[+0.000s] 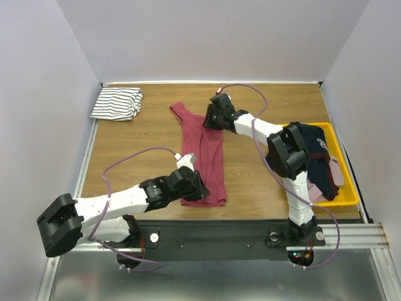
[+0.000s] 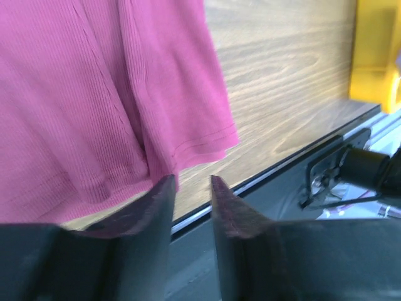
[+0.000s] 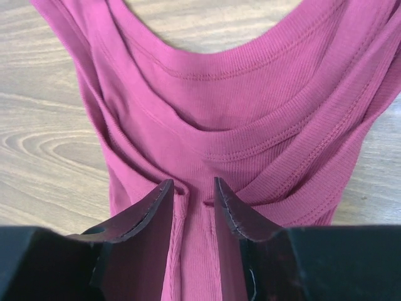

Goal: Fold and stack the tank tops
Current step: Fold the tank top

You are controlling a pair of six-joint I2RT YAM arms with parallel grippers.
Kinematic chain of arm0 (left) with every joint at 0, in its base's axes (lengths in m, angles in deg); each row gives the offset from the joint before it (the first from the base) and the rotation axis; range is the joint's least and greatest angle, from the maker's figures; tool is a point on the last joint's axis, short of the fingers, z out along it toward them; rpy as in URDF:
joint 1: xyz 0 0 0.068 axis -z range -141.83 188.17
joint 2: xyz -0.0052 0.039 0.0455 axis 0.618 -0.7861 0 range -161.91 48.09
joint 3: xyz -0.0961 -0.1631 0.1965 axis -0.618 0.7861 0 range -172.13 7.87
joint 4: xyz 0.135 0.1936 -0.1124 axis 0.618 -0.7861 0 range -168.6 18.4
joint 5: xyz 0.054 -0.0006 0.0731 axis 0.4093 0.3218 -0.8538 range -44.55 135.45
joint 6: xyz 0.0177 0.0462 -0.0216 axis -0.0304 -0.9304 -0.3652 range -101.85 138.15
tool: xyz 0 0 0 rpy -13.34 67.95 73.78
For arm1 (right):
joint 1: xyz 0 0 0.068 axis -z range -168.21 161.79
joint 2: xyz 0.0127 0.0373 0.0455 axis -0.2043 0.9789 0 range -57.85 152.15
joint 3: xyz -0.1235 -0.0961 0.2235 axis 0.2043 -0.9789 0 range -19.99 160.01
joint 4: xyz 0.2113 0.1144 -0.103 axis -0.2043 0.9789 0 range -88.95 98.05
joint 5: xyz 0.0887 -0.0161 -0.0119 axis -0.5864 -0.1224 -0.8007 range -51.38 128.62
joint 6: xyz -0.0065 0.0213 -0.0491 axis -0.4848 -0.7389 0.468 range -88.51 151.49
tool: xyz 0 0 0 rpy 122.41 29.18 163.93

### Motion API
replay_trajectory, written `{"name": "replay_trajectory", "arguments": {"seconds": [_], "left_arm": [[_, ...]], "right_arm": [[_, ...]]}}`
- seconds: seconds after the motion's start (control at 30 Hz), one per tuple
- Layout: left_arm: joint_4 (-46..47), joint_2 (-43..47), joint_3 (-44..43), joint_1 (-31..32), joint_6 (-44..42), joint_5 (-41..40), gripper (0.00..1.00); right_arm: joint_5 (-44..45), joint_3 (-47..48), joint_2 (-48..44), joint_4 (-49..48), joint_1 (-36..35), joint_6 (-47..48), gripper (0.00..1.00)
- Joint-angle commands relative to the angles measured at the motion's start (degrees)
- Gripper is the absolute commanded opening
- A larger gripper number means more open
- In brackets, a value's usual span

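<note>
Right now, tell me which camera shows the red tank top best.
The top external view: the whole red tank top lies lengthwise on the table, straps far, hem near. The left wrist view catches only a hem corner; the right wrist view shows only the neckline and straps, close up.

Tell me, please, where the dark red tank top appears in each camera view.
Top external: the dark red tank top lies lengthwise mid-table.
Left wrist: its hem end fills the upper left.
Right wrist: its neckline and straps fill the frame.
Shared landmark: the wooden tabletop beneath it.
</note>
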Motion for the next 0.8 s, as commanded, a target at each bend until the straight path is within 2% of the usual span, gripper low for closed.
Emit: {"name": "replay_trajectory", "arguments": {"seconds": [0.0,0.17,0.33,0.5,0.77], "left_arm": [[-6.12,4.41,-4.56,-2.23,0.93,-6.3,0.27],[-7.99,7.06,-3.42,-6.36,1.21,-7.54,0.2],[-5.88,4.17,-4.82,-8.31,-2.92,-4.56,0.12],[-0.27,-3.39,-5.88,-8.13,-6.7,2.37,0.09],[3.17,-8.84,-6.14,-7.08,-8.28,4.76,0.12]], "right_arm": [[1.91,1.64,-6.11,-1.4,-0.36,2.58,0.37],[0.43,2.51,-4.98,0.36,-0.53,4.52,0.31],[2.09,0.06,-5.59,1.24,-1.5,6.28,0.3],[5.51,-1.09,-5.33,2.55,-3.26,8.38,0.3],[10.26,-0.3,-3.22,4.66,-4.92,10.67,0.3]]}}
